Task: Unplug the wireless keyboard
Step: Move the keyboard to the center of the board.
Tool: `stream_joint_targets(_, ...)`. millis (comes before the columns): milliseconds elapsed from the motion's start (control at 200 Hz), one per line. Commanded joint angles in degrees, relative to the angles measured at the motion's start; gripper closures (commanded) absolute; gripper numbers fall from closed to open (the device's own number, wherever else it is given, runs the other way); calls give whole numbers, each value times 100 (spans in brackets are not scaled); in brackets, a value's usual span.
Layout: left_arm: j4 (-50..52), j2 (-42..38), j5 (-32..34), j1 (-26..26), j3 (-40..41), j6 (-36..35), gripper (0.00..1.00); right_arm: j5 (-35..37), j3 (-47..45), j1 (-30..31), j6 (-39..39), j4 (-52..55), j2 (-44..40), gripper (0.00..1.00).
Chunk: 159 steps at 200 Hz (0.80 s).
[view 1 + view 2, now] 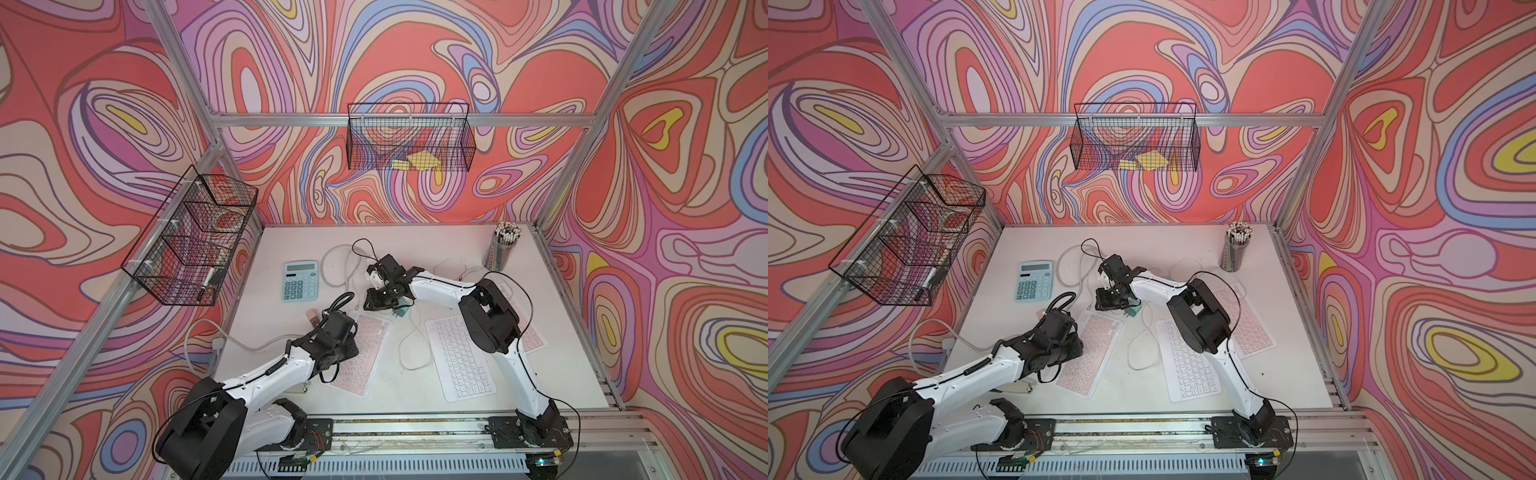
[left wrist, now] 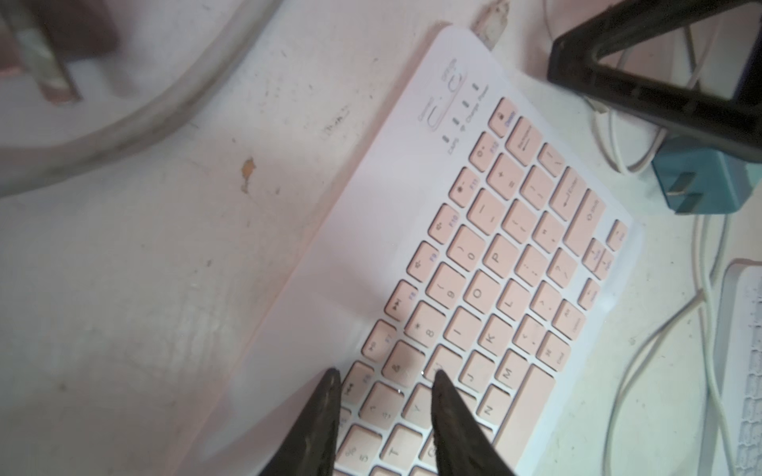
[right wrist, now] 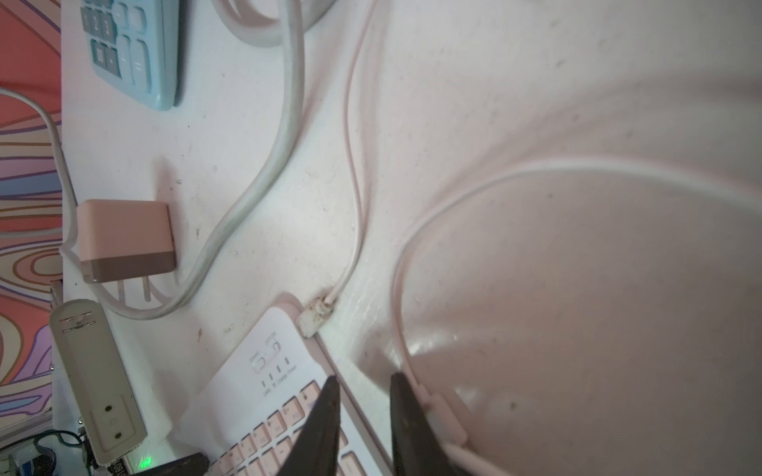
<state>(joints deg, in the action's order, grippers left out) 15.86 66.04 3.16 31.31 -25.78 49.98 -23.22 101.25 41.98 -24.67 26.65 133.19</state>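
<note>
the right gripper (image 3: 363, 379), jaws slightly parted and empty, has the plug (image 3: 315, 318) just ahead, at the pink keyboard (image 3: 255, 395) corner; left gripper (image 2: 383, 373) parted too.

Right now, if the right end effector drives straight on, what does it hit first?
Probably bare table alongside the keyboard edge, close to the plug; depth is unclear.

Pale pink keys are seen on the flat white wireless keyboard (image 2: 474, 268). The plastic desk calculator (image 1: 300, 281) is coloured light blue. The printed walls (image 1: 415, 50) are covered with red, lilac, blue and yellow swirls (outlined in dark lines).
</note>
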Motion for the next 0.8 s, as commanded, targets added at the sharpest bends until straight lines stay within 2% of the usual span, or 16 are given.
stream_joint_targets(0,703,-97,374,8,-81,23,60,300,-280,-5,148,83,-233,73)
stream_joint_targets(240,1410,-19,800,-10,-731,-550,57,286,-612,8,223,-37,-839,67)
stream_joint_targets(361,1481,0,749,-6,-982,-673,57,214,-659,10,191,-64,-950,68)
stream_joint_targets(481,1359,-20,426,-15,-1117,-661,58,225,-585,12,1,-38,-892,70)
stream_joint_targets(621,1024,-157,131,3,-941,-629,59,-18,-367,12,-302,-114,-665,72)
stream_joint_targets(791,956,-204,82,-2,-781,-623,59,-269,-306,25,-889,-634,-500,72)
